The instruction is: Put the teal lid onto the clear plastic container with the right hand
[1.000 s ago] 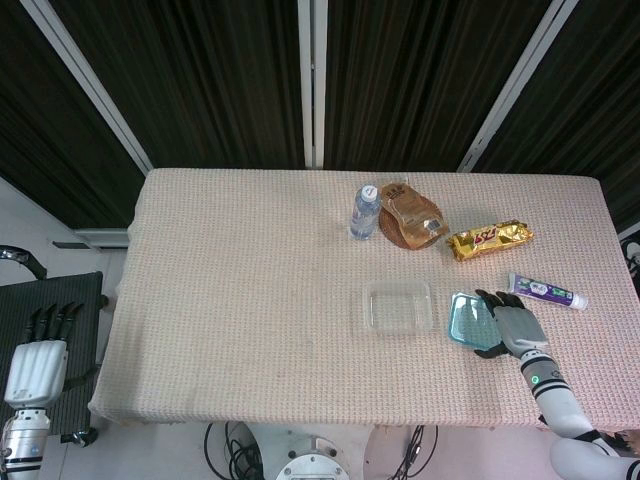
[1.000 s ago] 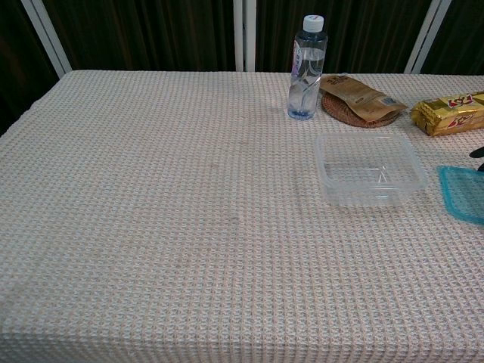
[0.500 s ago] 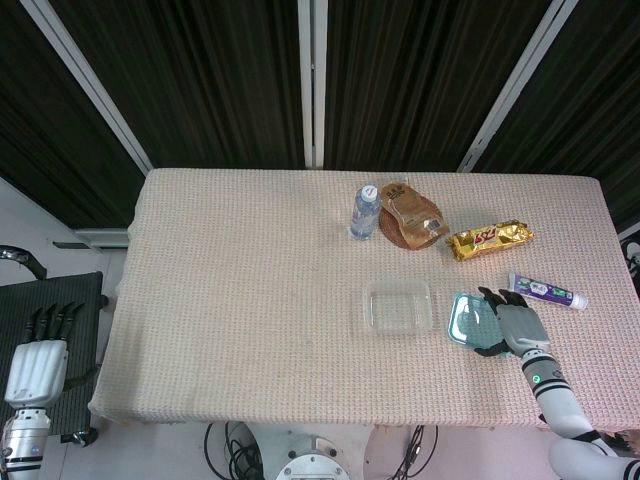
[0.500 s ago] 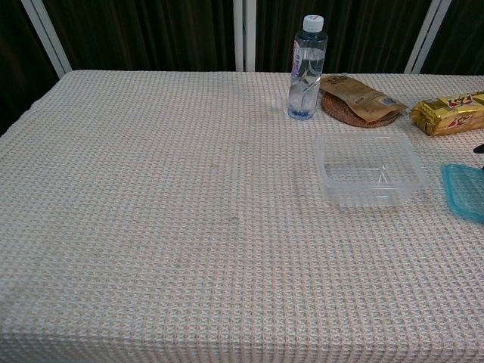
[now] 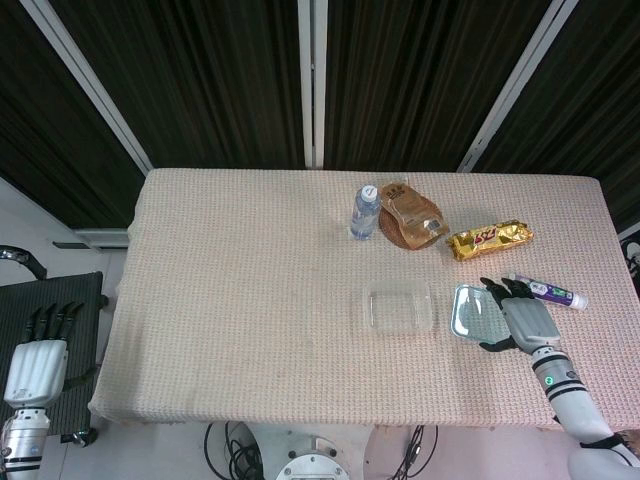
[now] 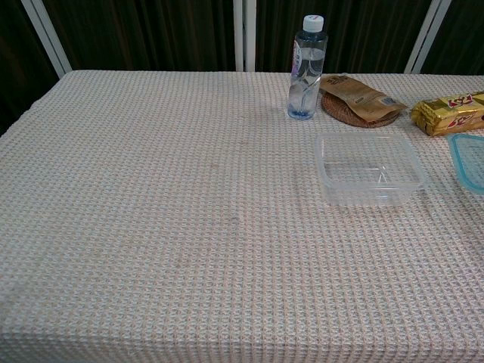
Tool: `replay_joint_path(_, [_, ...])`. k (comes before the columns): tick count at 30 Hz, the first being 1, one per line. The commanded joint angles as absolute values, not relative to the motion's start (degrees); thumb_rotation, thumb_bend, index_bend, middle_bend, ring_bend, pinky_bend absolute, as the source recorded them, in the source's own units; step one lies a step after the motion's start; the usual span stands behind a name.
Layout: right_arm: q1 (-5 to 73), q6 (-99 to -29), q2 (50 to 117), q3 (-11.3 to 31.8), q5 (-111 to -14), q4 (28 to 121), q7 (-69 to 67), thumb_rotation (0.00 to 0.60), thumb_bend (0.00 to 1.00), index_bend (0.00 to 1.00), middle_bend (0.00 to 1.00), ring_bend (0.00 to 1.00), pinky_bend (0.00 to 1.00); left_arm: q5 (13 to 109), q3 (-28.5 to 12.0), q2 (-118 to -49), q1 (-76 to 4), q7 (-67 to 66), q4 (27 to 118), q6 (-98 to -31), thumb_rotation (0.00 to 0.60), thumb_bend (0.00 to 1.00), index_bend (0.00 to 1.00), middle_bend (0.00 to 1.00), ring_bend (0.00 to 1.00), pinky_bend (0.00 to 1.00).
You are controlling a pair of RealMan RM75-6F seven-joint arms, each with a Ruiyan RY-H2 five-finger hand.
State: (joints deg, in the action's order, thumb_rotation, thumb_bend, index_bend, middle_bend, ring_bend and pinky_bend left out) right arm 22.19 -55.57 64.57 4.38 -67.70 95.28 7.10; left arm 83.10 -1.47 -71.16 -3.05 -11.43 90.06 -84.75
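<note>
The clear plastic container (image 5: 399,307) (image 6: 369,169) stands empty on the table right of centre. Just to its right, my right hand (image 5: 520,318) grips the teal lid (image 5: 474,311) by its right edge and holds it tilted, slightly above the cloth. The chest view shows only the lid's left part (image 6: 470,162) at the right frame edge, not the hand. My left hand (image 5: 40,350) hangs off the table at the lower left, fingers straight and apart, holding nothing.
A water bottle (image 5: 365,211) (image 6: 305,68), a brown pouch (image 5: 410,217) on a round coaster and a gold snack bar (image 5: 489,239) lie behind the container. A toothpaste tube (image 5: 548,291) lies just beyond my right hand. The woven tablecloth (image 5: 250,290) covers the table.
My right hand has closed on the teal lid and raised it off the cloth, tilting it and shifting it slightly away from the front edge. The left hand has not moved.
</note>
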Motion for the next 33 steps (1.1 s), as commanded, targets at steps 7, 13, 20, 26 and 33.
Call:
replay_joint_path(7, [33.0, -49.3, 56.8, 8.0, -64.4, 111.1, 22.5, 0.6, 0.03, 0.01, 0.25, 0.0, 0.0, 83.3, -1.4, -71.4, -3.1, -11.9, 90.3, -84.8, 0.6, 0.02, 0.09, 0.07, 0.01, 0.02])
replay_joint_path(13, [41.6, -46.9, 63.9, 8.2, -52.5, 112.0, 33.1, 0.6, 0.03, 0.01, 0.25, 0.0, 0.0, 83.0, -1.4, -71.8, -3.0, -11.2, 89.6, -84.7, 0.6, 0.02, 0.09, 0.07, 0.01, 0.02])
replay_joint_path(20, [45.7, -49.1, 70.8, 5.6, -44.4, 107.8, 37.4, 0.6, 0.03, 0.01, 0.25, 0.0, 0.0, 82.6, -1.2, -72.0, -2.8, -9.6, 88.3, -84.2, 0.6, 0.02, 0.09, 0.07, 0.01, 0.02])
replay_joint_path(26, [45.6, -51.6, 73.5, 4.3, -43.1, 105.3, 36.3, 0.6, 0.03, 0.01, 0.24, 0.0, 0.0, 82.6, -1.3, -72.3, -2.9, -8.8, 87.5, -83.9, 0.6, 0.02, 0.09, 0.07, 0.01, 0.02])
replay_joint_path(33, [45.0, -52.9, 74.8, 4.2, -44.3, 104.4, 33.1, 0.6, 0.03, 0.01, 0.24, 0.0, 0.0, 82.5, -1.4, -72.3, -3.2, -8.3, 87.2, -83.6, 0.6, 0.02, 0.09, 0.07, 0.01, 0.02])
